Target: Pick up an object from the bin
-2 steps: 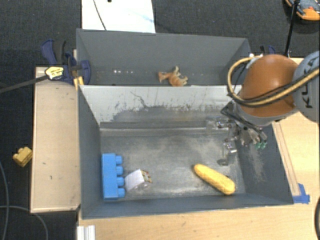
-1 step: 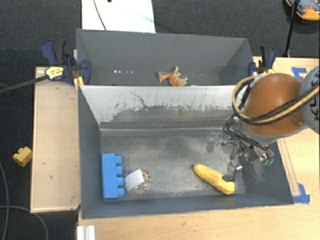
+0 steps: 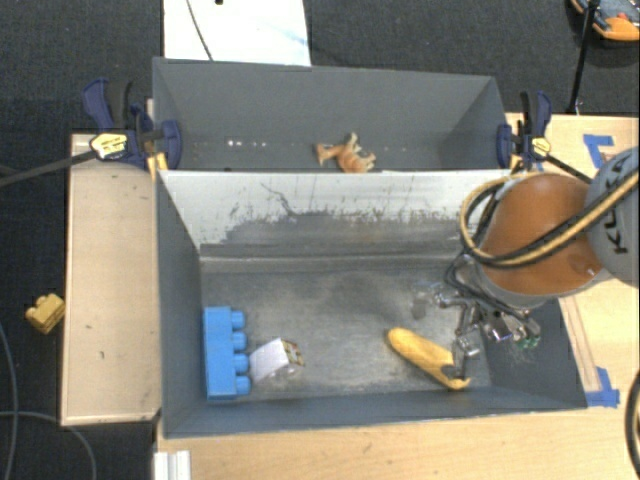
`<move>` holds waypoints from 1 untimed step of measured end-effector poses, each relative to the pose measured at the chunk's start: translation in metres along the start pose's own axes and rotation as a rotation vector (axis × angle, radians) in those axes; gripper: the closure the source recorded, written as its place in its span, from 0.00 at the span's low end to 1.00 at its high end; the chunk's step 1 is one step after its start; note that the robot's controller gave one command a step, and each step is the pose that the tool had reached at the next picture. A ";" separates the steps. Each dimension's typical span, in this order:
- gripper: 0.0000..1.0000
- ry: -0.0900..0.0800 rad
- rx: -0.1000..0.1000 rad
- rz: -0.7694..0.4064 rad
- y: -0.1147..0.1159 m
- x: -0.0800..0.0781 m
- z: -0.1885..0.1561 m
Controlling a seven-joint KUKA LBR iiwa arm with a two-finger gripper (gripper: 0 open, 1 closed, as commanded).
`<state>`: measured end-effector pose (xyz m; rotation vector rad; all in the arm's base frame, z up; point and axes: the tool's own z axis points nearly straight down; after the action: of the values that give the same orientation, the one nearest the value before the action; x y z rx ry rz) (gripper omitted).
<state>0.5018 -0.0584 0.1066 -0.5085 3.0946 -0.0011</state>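
Gripper [image 3: 466, 350] sits low in the near right corner of the grey metal bin [image 3: 330, 298], its tip right at the right end of the yellow banana-shaped toy [image 3: 425, 356]. The banana lies flat on the floor by the front wall, not lifted. Released or clenched, we cannot tell from this angle. We judge the banana to be the target, since it is the nearest thing. The blue studded plastic brick [image 3: 224, 352] with the small white crumpled piece [image 3: 272, 359] just beside it lies well apart at the left. The tan toy animal [image 3: 345, 155] lies in the far compartment, likely out of play.
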 end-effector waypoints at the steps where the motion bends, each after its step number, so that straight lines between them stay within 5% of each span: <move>1: 0.00 0.011 -0.004 0.045 0.007 0.003 0.022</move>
<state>0.4974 -0.0529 0.0851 -0.4407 3.1165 0.0026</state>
